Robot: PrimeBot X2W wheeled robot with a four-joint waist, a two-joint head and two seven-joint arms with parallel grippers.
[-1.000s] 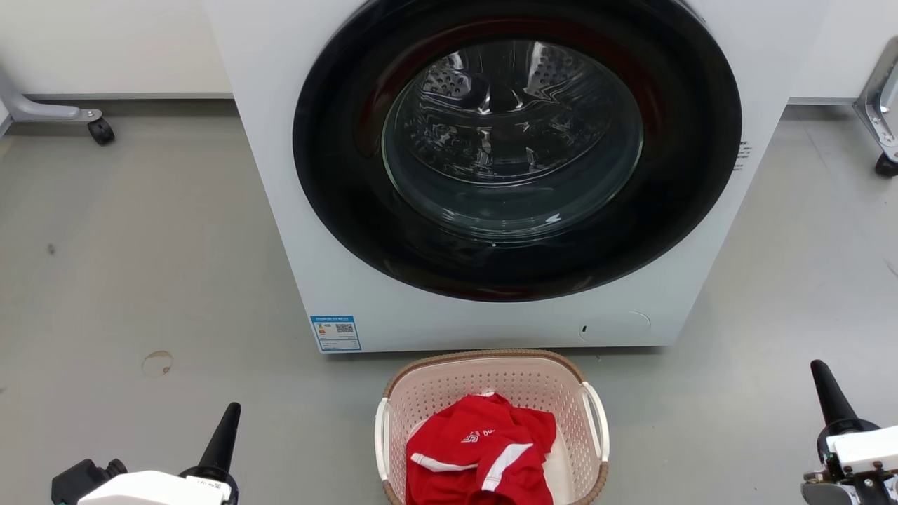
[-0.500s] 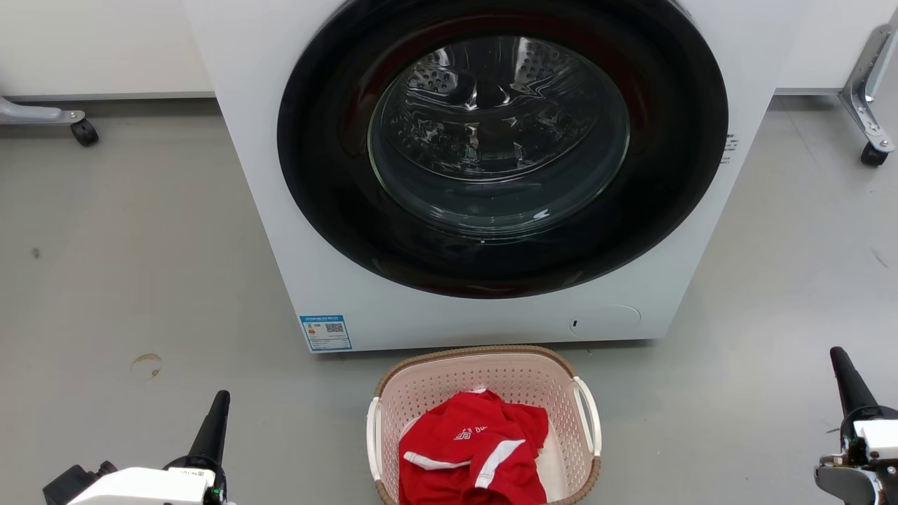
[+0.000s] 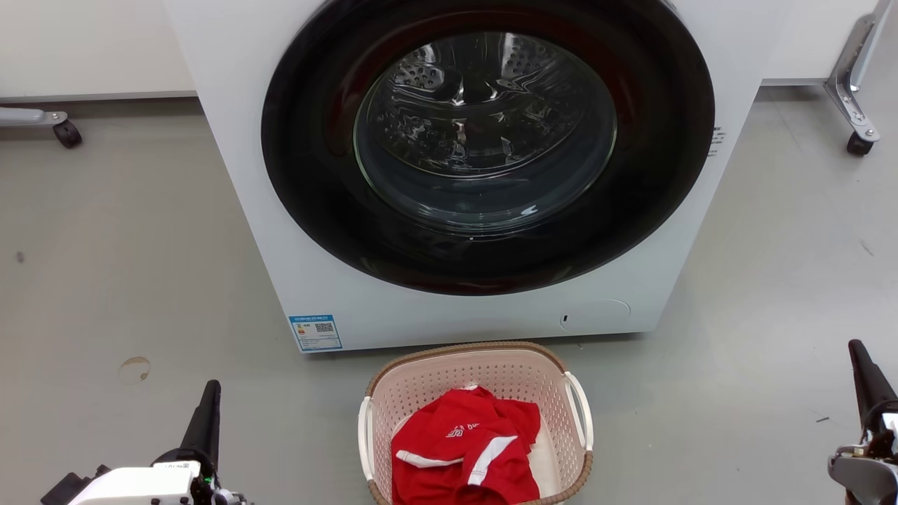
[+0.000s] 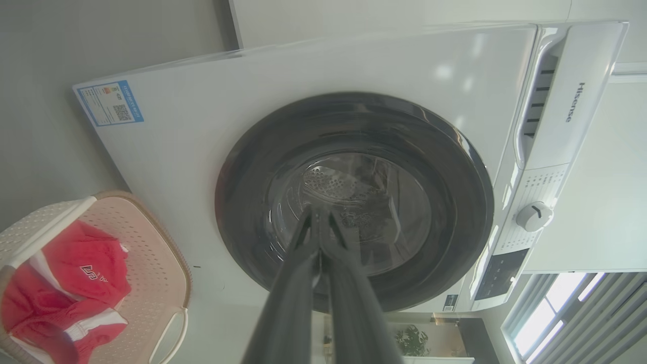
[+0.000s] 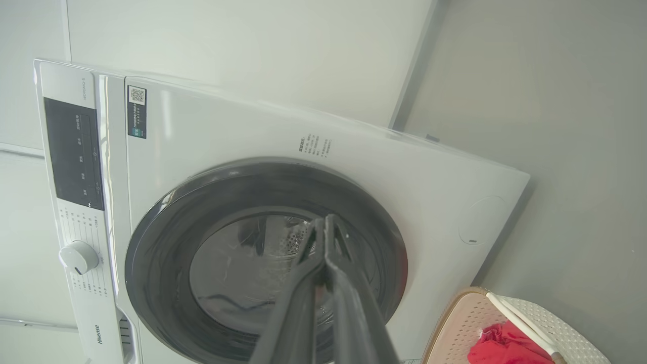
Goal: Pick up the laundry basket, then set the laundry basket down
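Observation:
The laundry basket stands on the grey floor right in front of the washing machine, pale pink-cream with a brown rim and white side handles; a red garment lies in it. The basket also shows at the lower left of the left wrist view and the lower right of the right wrist view. My left gripper is at the lower left, well left of the basket, shut and empty. My right gripper is at the far lower right, shut and empty. Both point towards the machine.
A white front-loading washing machine with a dark round door rises close behind the basket. Castor legs of frames stand at the back left and back right. Open grey floor lies on both sides of the basket.
The whole head view has shifted: the scene slid left and slightly up, so the camera moved. Both grippers stay shut; the basket keeps its place before the machine.

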